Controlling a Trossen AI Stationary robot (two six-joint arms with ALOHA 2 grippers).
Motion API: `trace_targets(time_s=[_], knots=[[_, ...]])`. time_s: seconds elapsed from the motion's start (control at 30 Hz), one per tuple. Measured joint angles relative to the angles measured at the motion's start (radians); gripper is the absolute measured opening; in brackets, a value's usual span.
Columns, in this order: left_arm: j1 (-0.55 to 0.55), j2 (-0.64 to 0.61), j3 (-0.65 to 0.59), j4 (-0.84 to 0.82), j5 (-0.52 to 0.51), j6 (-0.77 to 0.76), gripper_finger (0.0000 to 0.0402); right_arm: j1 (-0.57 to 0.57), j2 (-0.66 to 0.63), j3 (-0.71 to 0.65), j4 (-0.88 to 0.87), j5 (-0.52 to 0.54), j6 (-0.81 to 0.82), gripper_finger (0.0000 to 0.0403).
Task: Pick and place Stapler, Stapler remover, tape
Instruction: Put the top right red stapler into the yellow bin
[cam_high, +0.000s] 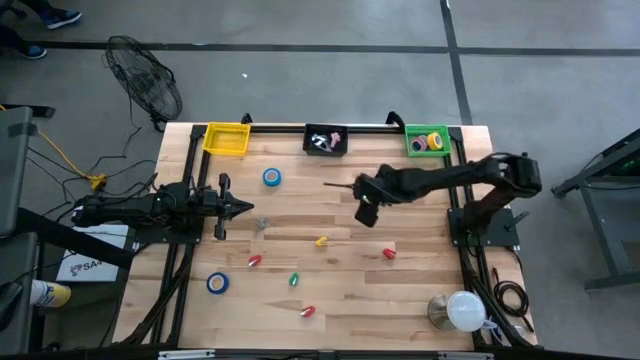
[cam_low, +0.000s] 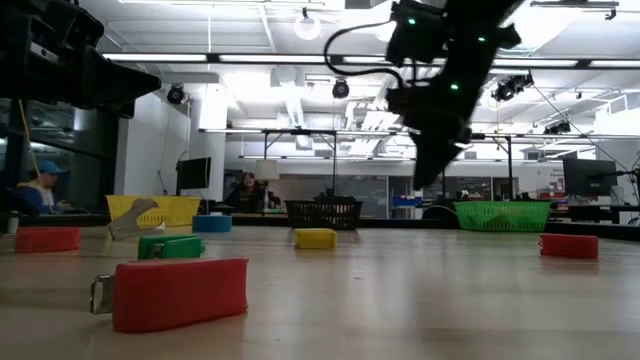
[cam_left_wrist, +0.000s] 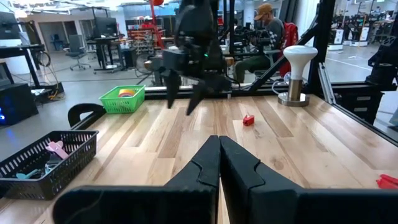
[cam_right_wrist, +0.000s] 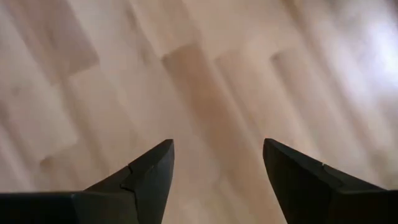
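A: Count on the table (cam_high: 420, 300)?

B: 2 blue tape rolls loose: one (cam_high: 271, 177) toward the far edge, one (cam_high: 217, 283) toward the near-left. Small solid pcs: 3 red (cam_high: 389, 254), (cam_high: 254, 261), (cam_high: 308, 312), 1 yellow (cam_high: 321, 241), 1 green (cam_high: 294, 280). Also a small grey item (cam_high: 262, 224) just off the left gripper; can't tell what it is

A: Grippers?

B: Right gripper (cam_high: 366, 212) hangs over bare wood mid-table, fingers (cam_right_wrist: 149, 171) spread wide, nothing between them. Left gripper (cam_high: 240, 208) raised at table's left, fingers (cam_left_wrist: 211, 165) pressed together, nothing held

A: Tape vs. the right gripper?

B: Far blue roll is well apart from it, off to the left arm's side. Near-left roll is farther still, across the table. Yellow pc and one red pc lie near it, on the near side

A: Bins?

B: 3 along the far edge. Yellow basket (cam_high: 226, 139): looks bare inside. Black basket (cam_high: 326, 141): pink + pale bits, can't ID them. Green basket (cam_high: 427, 141): tape rolls, pink and yellow seen

A: Else?

B: Lamp w/ white dome (cam_high: 458, 310) at near-right corner
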Motion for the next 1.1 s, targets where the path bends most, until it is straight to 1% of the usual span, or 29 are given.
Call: trace_targets(time_s=[0.17,0.4,0.87,1.1], knots=[[0.000,0.000,0.000,0.000,0.000,0.000,0.0001,0.062,-0.027,-0.077,-0.002,-0.092,0.081,0.0238],[0.000,0.000,0.000,0.000,0.000,0.000,0.0001,0.172,-0.031,-0.131,-0.006,-0.168,0.164,0.0238],[0.000,0.000,0.000,0.000,0.000,0.000,0.0001,0.367,-0.031,-0.147,-0.078,-0.231,0.350,0.0238],[0.000,0.000,0.000,0.000,0.000,0.000,0.0001,0.424,-0.031,-0.147,-0.101,-0.243,0.431,0.0238]])
